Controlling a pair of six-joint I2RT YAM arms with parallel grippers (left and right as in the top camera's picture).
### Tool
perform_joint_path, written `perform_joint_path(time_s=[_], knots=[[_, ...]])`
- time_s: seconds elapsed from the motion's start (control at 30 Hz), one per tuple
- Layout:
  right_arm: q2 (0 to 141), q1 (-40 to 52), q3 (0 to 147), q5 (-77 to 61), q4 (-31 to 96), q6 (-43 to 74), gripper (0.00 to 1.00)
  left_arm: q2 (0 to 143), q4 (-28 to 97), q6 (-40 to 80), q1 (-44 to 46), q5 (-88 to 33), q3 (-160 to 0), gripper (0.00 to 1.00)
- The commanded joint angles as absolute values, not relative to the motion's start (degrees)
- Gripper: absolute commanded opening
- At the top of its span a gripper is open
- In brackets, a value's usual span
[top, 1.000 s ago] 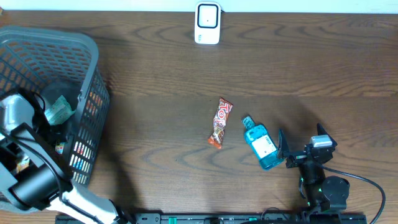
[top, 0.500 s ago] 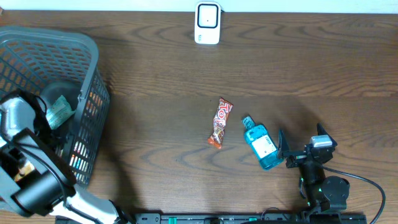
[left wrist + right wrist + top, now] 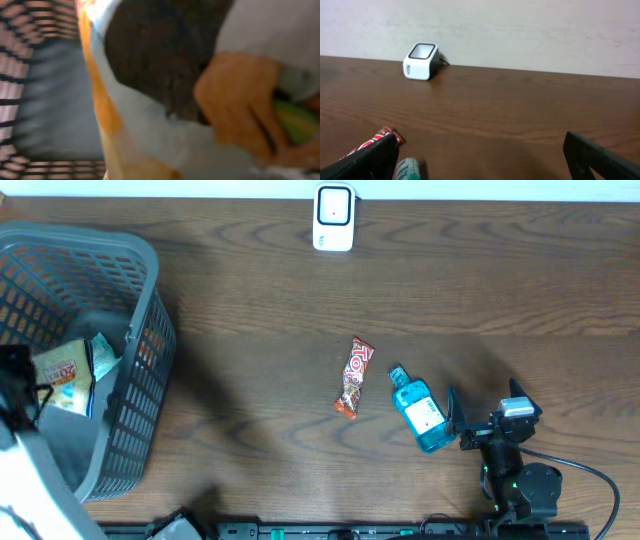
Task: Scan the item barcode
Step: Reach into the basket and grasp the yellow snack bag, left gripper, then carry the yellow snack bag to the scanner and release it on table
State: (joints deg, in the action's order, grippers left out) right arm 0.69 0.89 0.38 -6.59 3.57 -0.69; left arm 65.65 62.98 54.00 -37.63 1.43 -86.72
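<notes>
On the dark wood bench (image 3: 250,300), over the grey basket (image 3: 135,405), the snack packet (image 3: 62,377) hangs clamped in the left gripper (image 3: 30,380). It looks like light, crinkly film (likely to sag), best pinched at an edge seal. Bare bench leads to the scanner (image 3: 333,217). The right gripper (image 3: 485,412) rests, jaws spread.

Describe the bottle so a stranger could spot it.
On the wooden table, look right of centre. Two items lie side by side; the bottle is the right one, blue with a white label, unlike the red candy bar.
</notes>
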Motion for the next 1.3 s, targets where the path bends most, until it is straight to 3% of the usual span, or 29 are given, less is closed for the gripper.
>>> perform_joint_path(time_s=[0.0,0.27,0.63,0.87,1.1,1.27], knots=[[0.4,1.2,0.3,-6.5,3.7,-1.1,0.99,59.7,60.4,52.9,-37.3,-11.1,-87.4,0.07],[0.4,1.2,0.3,-6.5,3.7,-1.2,0.99,51.5,54.4,44.6,-26.0,-23.2,-87.2,0.07],[0.4,1.2,0.3,-6.5,3.7,-1.2,0.99,59.7,51.2,40.4,0.7,-23.1,-81.5,0.07],[0.4,1.2,0.3,-6.5,3.7,-1.2,0.99,73.6,51.8,36.8,12.7,-14.3,-81.1,0.07],[0.4,1.2,0.3,-6.5,3.7,-1.2,0.99,85.7,57.1,36.9,15.7,0.3,-81.1,0.07],[0.4,1.2,0.3,-6.5,3.7,-1.2,0.99,96.0,57.0,38.3,16.1,2.5,-81.1,0.07]])
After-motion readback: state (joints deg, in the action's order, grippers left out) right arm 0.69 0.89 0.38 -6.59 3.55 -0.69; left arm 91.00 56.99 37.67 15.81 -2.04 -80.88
